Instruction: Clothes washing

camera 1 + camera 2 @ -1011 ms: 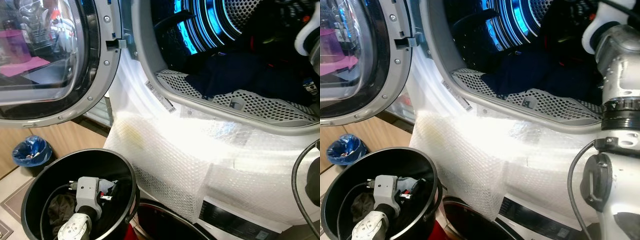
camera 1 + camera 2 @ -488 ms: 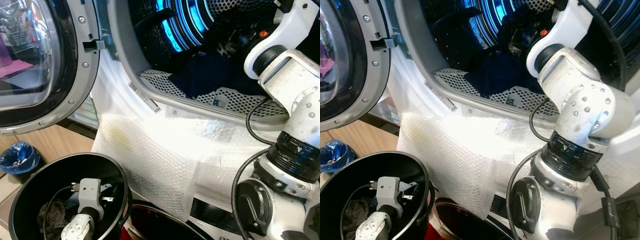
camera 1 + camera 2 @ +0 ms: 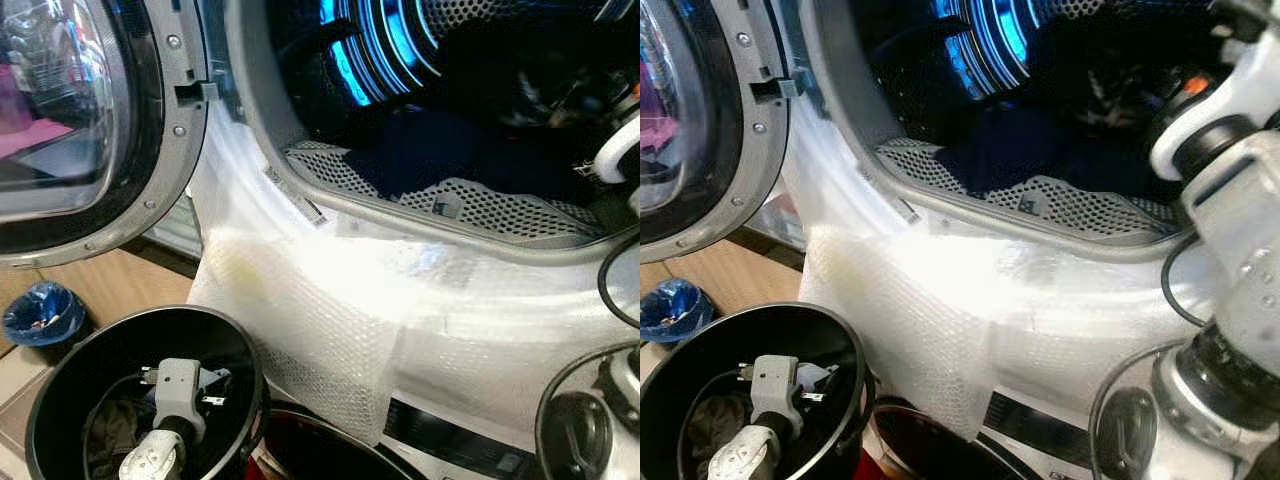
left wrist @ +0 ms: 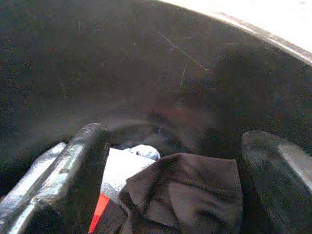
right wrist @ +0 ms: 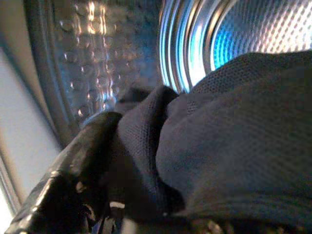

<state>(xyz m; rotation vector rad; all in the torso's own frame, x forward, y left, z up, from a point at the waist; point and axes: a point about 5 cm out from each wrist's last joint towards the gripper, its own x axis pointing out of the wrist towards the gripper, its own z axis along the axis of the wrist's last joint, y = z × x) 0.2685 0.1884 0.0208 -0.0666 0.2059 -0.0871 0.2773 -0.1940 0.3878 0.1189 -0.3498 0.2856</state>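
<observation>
The washing machine's drum (image 3: 450, 60) stands open and lit blue, with dark clothes (image 3: 440, 150) heaped inside. My right arm (image 3: 1230, 170) reaches into the drum. In the right wrist view a dark blue mesh garment (image 5: 234, 126) drapes over one black finger (image 5: 73, 180) and lies close against the right gripper (image 5: 141, 195), which looks shut on it. Down inside the black bucket (image 3: 130, 340), my left gripper (image 4: 180, 161) is open, its fingers (image 4: 87, 161) spread above a dark cloth (image 4: 185, 190) on the bottom.
The round glass door (image 3: 90, 120) hangs open at the left. Bubble wrap (image 3: 330, 310) covers the washer's front below the opening. A blue bag (image 3: 40, 312) lines a small bin on the tiled floor at the left. A dark red container (image 3: 320, 450) is beside the bucket.
The camera has shifted only a little. My right arm has stayed on the right of the view, still reaching into the drum. The left gripper stays in the bucket.
</observation>
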